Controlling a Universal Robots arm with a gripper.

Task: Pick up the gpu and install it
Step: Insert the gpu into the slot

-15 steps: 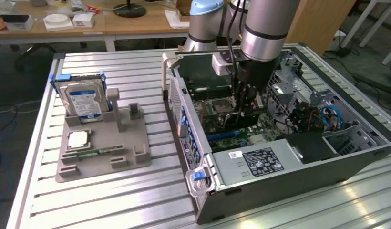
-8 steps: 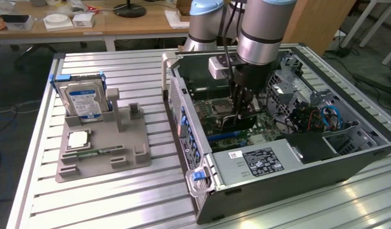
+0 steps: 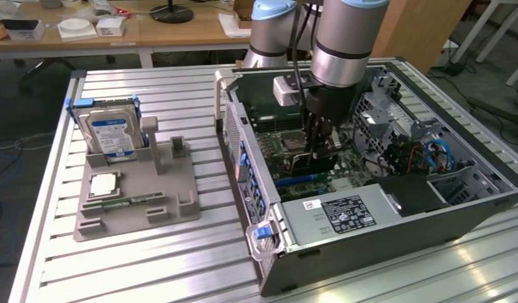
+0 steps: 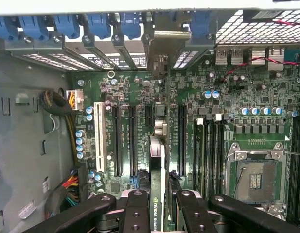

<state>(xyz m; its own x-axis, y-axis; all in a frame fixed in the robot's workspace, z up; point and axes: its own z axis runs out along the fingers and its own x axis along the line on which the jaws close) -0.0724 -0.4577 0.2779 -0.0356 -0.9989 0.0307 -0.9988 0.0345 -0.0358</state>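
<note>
Slatted aluminium bench (image 3: 158,265), with wooden desks (image 3: 183,31) behind it. An open computer case (image 3: 394,240) lies on its side toward the exterior view's right, its interior facing up. The arm (image 3: 347,44) reaches straight down into the case, and the end effector (image 3: 321,146) is low over the motherboard (image 4: 237,97). The end effector is closed on the gpu (image 4: 157,165). In the wrist view the card sits edge-on, with a black finger (image 4: 135,211) pressed against each side and a white label strip with printed lettering between them. The gpu runs parallel to the long black expansion slots (image 4: 132,141), lined up with the gap between two of them. Its silver bracket (image 4: 162,48) reaches the case's rear wall among the blue latches (image 4: 98,24). Cannot tell whether the card edge is seated in a slot or just above it. The empty processor socket (image 4: 256,177) lies to one side of the card, and a white slot (image 4: 97,136) lies on the other. A power supply (image 3: 343,211) with a dark label fills the near corner of the case. Well apart, on the exterior view's left, is a grey fixture tray (image 3: 175,189). It holds an upright hard drive (image 3: 112,132), a processor chip (image 3: 103,184) lying flat, and a narrow memory stick (image 3: 124,203).
</note>
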